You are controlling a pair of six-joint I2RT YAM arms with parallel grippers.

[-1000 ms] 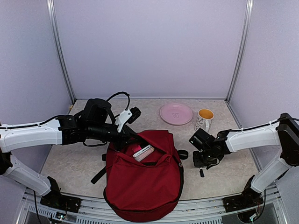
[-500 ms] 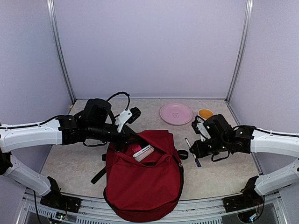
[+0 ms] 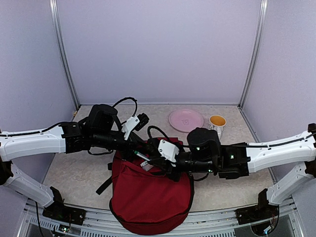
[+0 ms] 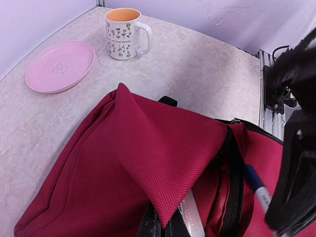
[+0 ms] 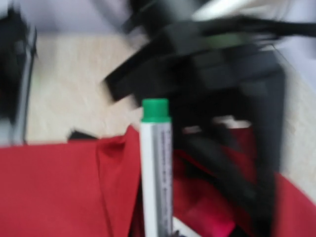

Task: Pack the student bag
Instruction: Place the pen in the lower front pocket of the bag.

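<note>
Dark red fabric backpack (image 3: 148, 197) lies near-centre, its mouth held open by the left gripper (image 4: 163, 223) pinching its flap. The right gripper (image 3: 150, 159) clamps a green-capped pale marker (image 5: 157, 168) over the opening. Next, I'd judge: lower, release.

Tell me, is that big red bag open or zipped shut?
Open. The left claw pinches a flap of the student bag upward, leaving its mouth gaping, and a white item shows inside the gap.
</note>
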